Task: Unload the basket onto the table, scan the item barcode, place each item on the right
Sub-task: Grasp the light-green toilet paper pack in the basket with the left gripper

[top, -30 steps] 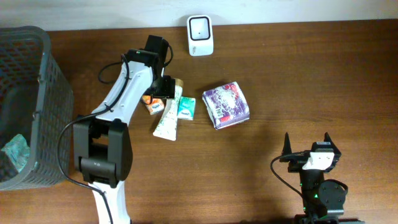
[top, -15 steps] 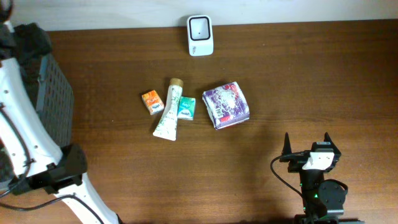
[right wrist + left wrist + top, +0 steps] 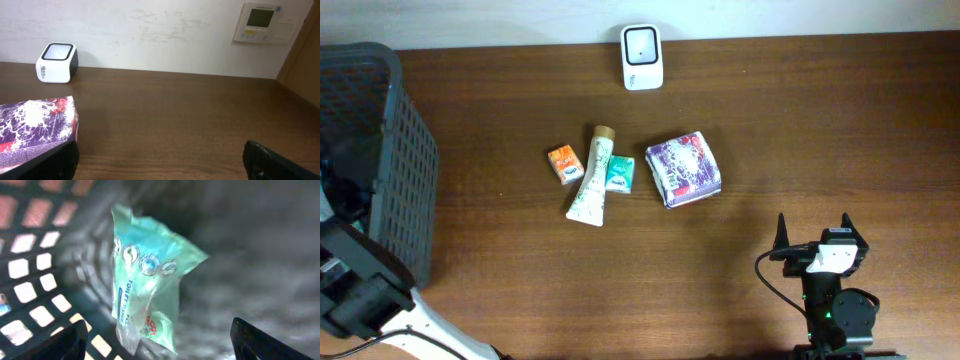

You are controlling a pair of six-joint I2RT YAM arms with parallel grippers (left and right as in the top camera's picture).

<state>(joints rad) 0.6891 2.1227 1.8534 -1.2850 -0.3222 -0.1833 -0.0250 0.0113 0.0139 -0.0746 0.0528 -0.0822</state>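
The white barcode scanner (image 3: pixel 642 57) stands at the table's far edge, and the right wrist view has the scanner (image 3: pixel 57 62) at far left. My left gripper (image 3: pixel 160 345) is open inside the dark basket (image 3: pixel 30 280). A teal tissue pack (image 3: pixel 150 285) leans against the mesh wall just ahead of the fingers, apart from them. On the table lie an orange pack (image 3: pixel 564 164), a white tube (image 3: pixel 592 188), a small teal pack (image 3: pixel 619 174) and a purple packet (image 3: pixel 684 169). My right gripper (image 3: pixel 815 232) stands open and holds nothing at the near right.
The basket (image 3: pixel 410 170) takes up the table's left end, with my left arm (image 3: pixel 350 290) reaching over its near side. A wall with a control panel (image 3: pixel 260 21) backs the table. The purple packet (image 3: pixel 35 130) lies left of my right gripper (image 3: pixel 162 162).
My left arm has swung from the items at the table's middle over to the basket at the left. The items and the right arm have not moved.
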